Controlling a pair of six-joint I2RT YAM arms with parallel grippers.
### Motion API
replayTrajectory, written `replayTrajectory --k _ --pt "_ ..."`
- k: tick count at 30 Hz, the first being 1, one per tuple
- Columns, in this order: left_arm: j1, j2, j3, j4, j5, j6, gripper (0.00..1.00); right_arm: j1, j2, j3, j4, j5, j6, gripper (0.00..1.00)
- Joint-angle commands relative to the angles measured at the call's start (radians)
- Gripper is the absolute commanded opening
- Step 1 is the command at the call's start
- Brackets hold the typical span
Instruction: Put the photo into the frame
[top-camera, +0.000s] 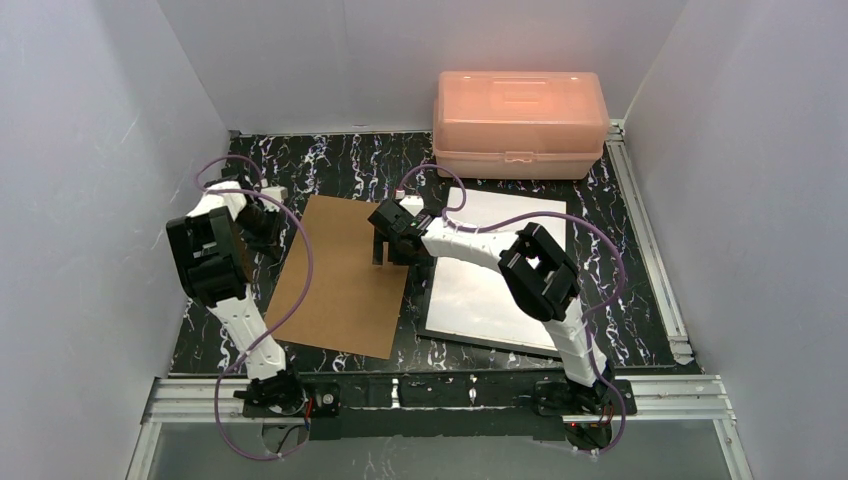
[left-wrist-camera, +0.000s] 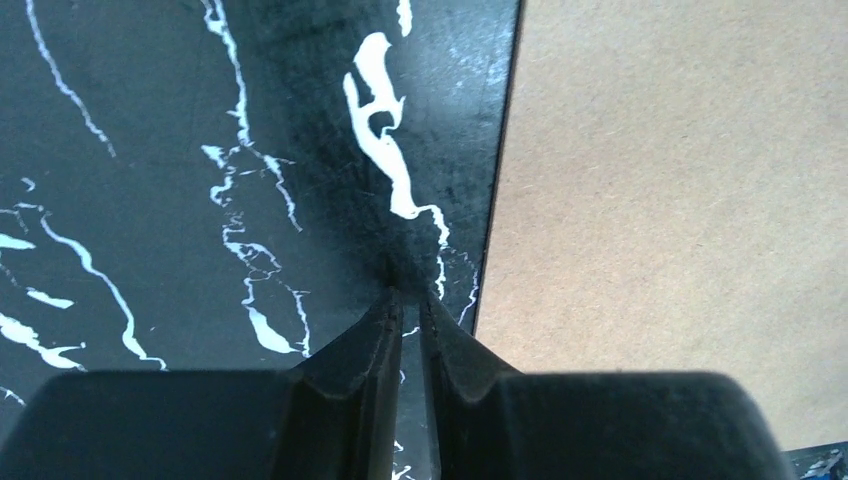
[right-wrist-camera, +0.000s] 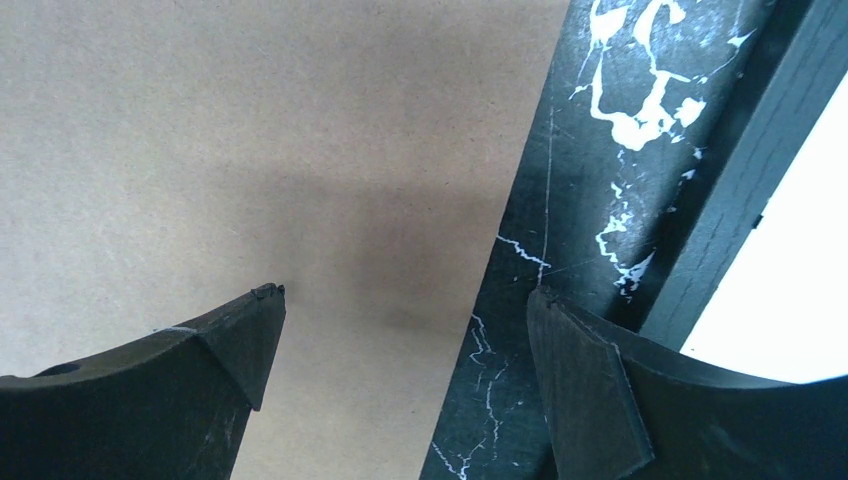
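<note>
The frame (top-camera: 492, 343), thin and black with a pale reflective pane, lies flat at the right. A plain white sheet (top-camera: 505, 205), seemingly the photo back-up, lies at its far end; no cat print shows. The brown backing board (top-camera: 345, 275) lies left of the frame. My right gripper (top-camera: 385, 245) is open and empty over the board's right edge; in the right wrist view (right-wrist-camera: 408, 295) one finger is over the board (right-wrist-camera: 250, 150) and the other over the table beside the frame's edge (right-wrist-camera: 740, 190). My left gripper (top-camera: 278, 240) is shut and empty, its tips (left-wrist-camera: 410, 300) on the table just left of the board (left-wrist-camera: 680, 200).
A pink plastic box (top-camera: 520, 122) stands at the back right. The black marbled table (top-camera: 340, 165) has white walls on three sides and a metal rail (top-camera: 650, 250) along its right edge. Purple cables loop over both arms.
</note>
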Motion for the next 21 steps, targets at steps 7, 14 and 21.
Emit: replayTrajectory --k 7,14,21 --pt "-0.063 0.062 -0.036 0.008 0.056 -0.02 0.1 0.014 -0.05 -0.057 0.024 -0.035 0.124 0.99" --pt "-0.095 0.085 -0.024 -0.039 0.151 -0.018 0.09 0.013 -0.086 -0.132 0.138 -0.102 0.184 0.99" --pt "-0.149 0.099 -0.011 -0.065 0.143 0.001 0.06 0.01 -0.113 -0.13 0.221 -0.155 0.215 0.99"
